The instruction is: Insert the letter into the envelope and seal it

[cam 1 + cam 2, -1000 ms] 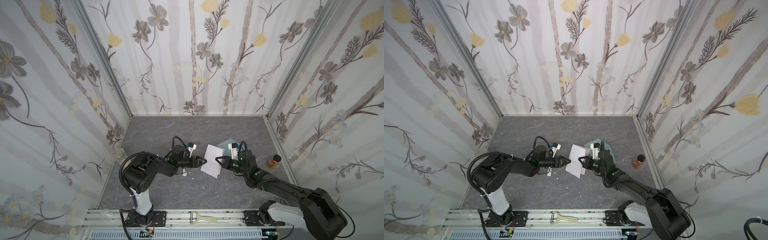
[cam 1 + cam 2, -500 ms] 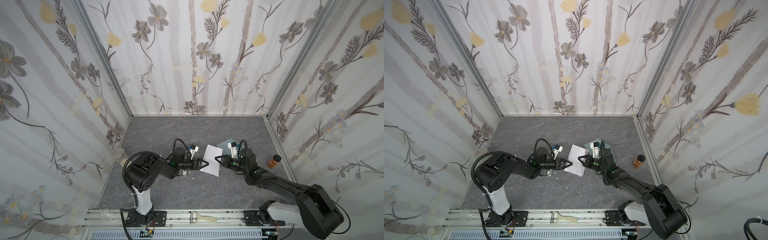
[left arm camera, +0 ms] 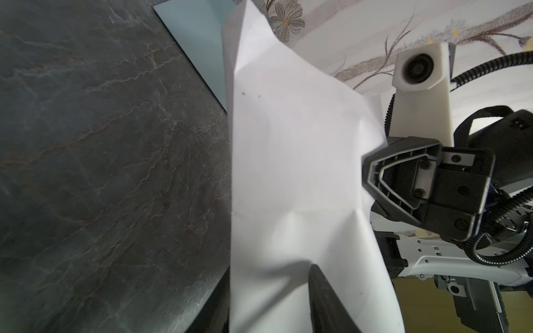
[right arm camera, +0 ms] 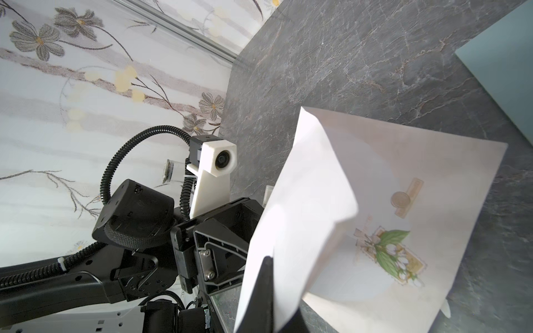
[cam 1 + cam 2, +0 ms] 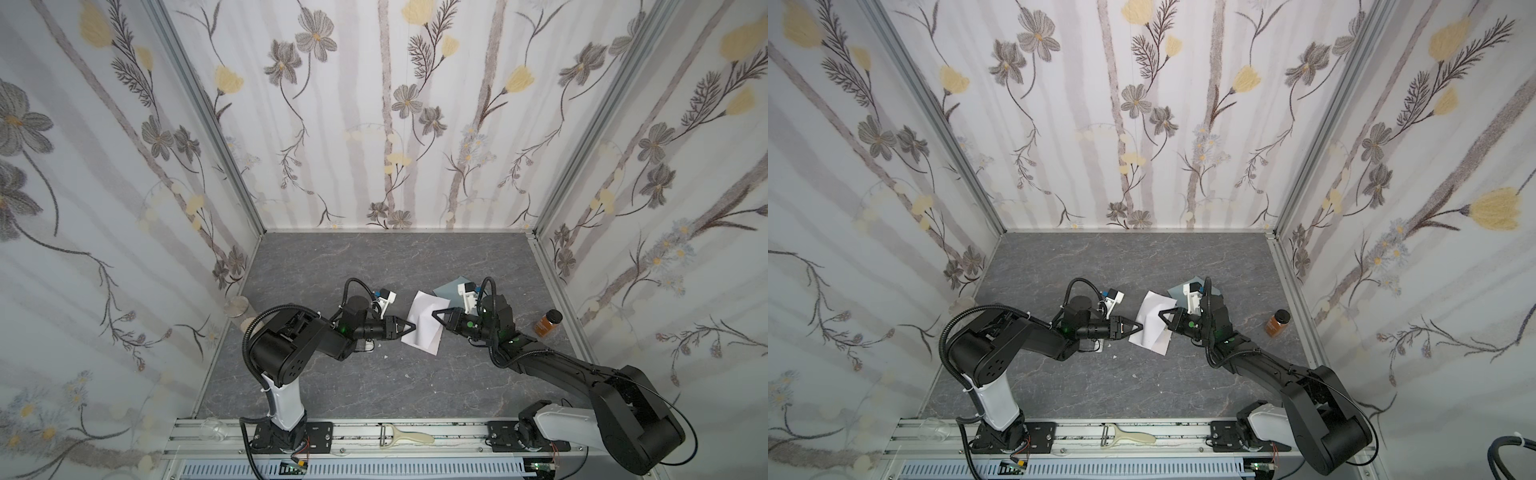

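Observation:
The letter (image 5: 422,328) (image 5: 1152,328) hangs above the table with its plain white back up, creased and buckled. Its printed face (image 4: 403,201) shows in the right wrist view. My right gripper (image 5: 435,313) (image 5: 1163,314) (image 4: 271,265) is shut on the letter's right edge. My left gripper (image 5: 412,328) (image 5: 1140,327) (image 3: 268,288) is at the opposite edge. Its jaws stand apart with the sheet (image 3: 288,173) between them. The blue-grey envelope (image 5: 446,289) (image 5: 1179,291) (image 3: 199,37) (image 4: 507,57) lies flat behind the letter, partly hidden under the right arm.
An amber bottle (image 5: 548,322) (image 5: 1278,322) stands near the right wall. A metal-capped cylinder (image 5: 237,307) sits by the left wall. A small white object (image 5: 368,345) lies under the left wrist. A peeler (image 5: 405,436) and a clear glass (image 5: 214,430) rest on the front rail.
My left gripper has moved right onto the letter's left edge, and its jaws have narrowed around the sheet. My right gripper has kept its hold on the letter.

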`<control>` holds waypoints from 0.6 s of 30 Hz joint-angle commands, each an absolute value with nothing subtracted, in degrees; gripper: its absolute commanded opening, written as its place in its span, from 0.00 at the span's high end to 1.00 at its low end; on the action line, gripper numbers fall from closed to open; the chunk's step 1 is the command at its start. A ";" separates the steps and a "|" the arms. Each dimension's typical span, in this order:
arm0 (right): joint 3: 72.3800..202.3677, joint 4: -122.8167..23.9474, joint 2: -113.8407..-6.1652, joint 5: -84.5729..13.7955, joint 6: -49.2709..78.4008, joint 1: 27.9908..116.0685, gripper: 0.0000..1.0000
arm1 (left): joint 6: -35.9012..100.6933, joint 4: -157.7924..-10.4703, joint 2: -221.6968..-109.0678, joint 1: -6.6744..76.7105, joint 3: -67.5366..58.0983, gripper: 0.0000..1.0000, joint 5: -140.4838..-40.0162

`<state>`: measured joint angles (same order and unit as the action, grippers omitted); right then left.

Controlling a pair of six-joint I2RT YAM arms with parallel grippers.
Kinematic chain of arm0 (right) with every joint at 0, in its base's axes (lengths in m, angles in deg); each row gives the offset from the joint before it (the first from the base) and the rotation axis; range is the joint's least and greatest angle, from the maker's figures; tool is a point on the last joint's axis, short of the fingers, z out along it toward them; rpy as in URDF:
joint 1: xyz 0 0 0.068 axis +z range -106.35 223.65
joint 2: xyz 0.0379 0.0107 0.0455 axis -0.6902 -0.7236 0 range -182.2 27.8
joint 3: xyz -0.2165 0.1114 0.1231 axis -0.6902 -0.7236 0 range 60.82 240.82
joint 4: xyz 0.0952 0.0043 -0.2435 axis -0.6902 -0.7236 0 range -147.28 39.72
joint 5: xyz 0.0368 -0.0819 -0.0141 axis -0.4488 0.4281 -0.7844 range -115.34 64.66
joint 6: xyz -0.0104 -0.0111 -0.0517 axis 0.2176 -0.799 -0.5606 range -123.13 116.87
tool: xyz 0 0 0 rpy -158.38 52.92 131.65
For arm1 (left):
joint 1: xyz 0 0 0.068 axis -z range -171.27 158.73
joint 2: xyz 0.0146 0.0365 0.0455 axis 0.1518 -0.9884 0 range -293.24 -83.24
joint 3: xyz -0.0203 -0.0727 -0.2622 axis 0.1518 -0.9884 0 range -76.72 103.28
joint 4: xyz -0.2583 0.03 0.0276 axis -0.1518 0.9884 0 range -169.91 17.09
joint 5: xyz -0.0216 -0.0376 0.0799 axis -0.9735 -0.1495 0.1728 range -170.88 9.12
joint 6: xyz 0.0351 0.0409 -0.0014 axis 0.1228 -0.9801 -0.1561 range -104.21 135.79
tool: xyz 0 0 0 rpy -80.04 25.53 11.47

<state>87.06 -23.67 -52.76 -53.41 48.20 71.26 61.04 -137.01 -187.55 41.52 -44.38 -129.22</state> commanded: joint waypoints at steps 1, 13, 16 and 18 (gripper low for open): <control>87.43 -23.18 -52.24 -52.79 46.84 71.27 0.88 | 61.59 -140.06 -187.15 41.34 -44.62 0.61 -130.54; 87.46 -27.57 -50.49 -49.77 43.80 70.89 0.68 | 61.59 -140.34 -186.86 40.81 -44.96 0.68 -130.71; 87.41 -27.12 -51.19 -49.76 43.95 70.87 0.68 | 61.67 -140.31 -187.17 40.80 -44.90 0.67 -130.95; 87.23 -26.45 -51.77 -50.19 44.19 70.85 0.70 | 61.67 -140.30 -187.51 40.81 -44.90 0.66 -130.89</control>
<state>87.06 -27.48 -51.12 -50.44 44.35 70.85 61.22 -137.89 -187.22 40.87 -44.91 -130.00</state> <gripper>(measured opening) 0.307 0.339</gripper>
